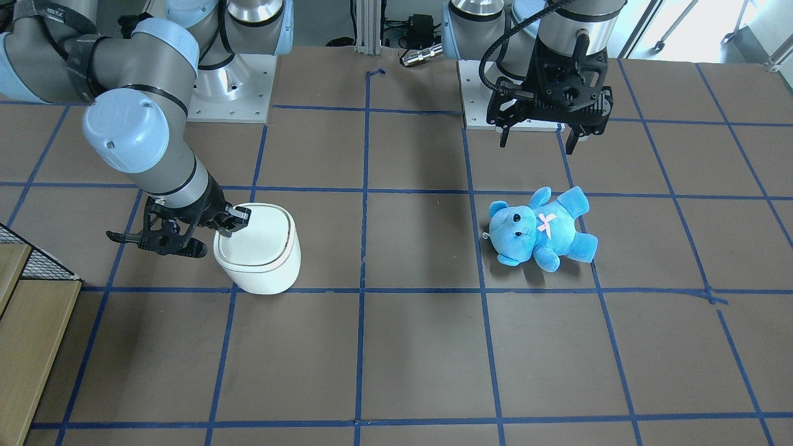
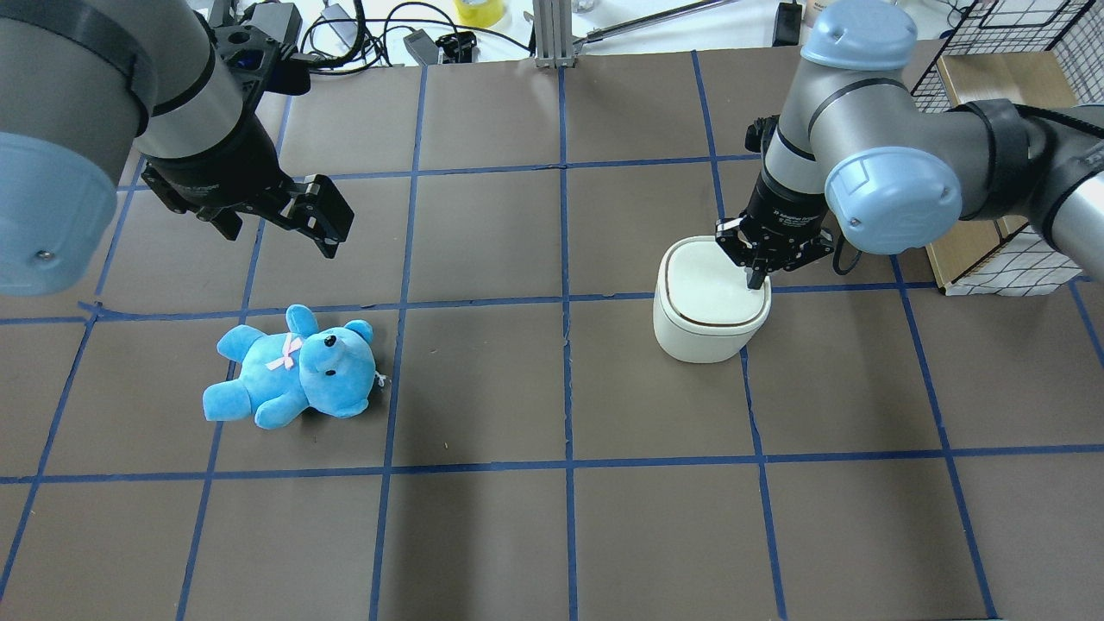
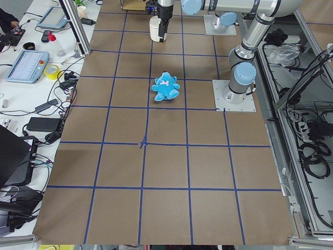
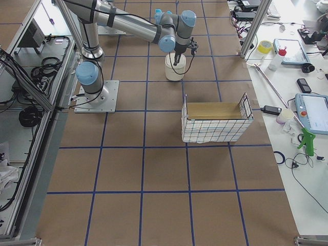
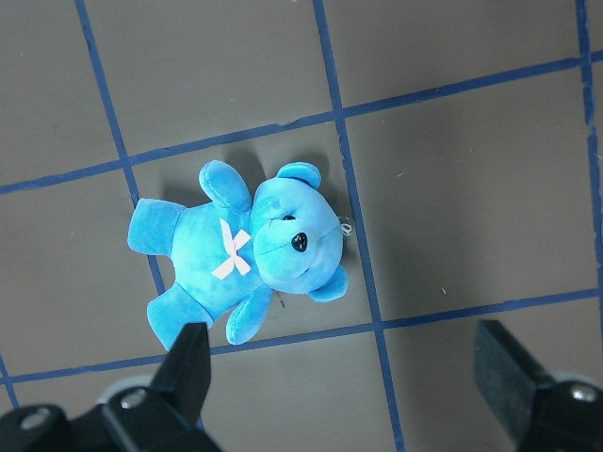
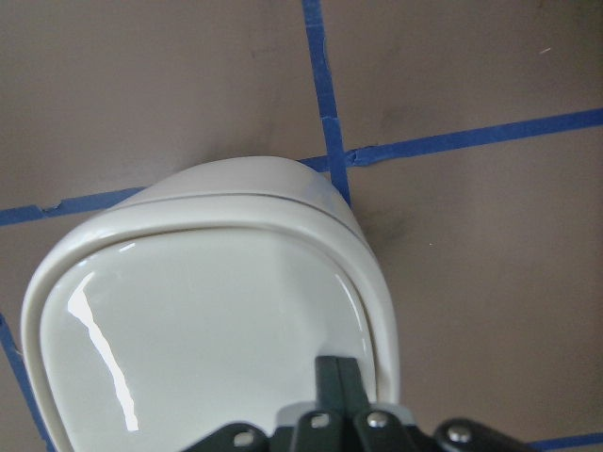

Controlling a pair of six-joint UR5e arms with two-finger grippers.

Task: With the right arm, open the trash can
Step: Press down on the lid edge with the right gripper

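Note:
The white trash can (image 2: 703, 332) stands on the brown table, its flat lid closed inside a thin dark seam. My right gripper (image 2: 757, 276) is shut and empty, its tips pointing down on the lid near the edge closest to the arm. It shows the same way in the front view (image 1: 240, 218) and the right wrist view (image 6: 339, 377), where the can (image 6: 207, 311) fills the lower left of the frame. My left gripper (image 2: 321, 216) is open and empty, hovering above the blue plush bear (image 2: 293, 371), which lies in the left wrist view (image 5: 240, 254).
A wire basket with a wooden bottom (image 2: 992, 259) stands just right of the right arm's elbow; it also shows in the exterior right view (image 4: 215, 123). Cables and small gear (image 2: 388, 34) lie along the table's far edge. Blue tape lines grid the table.

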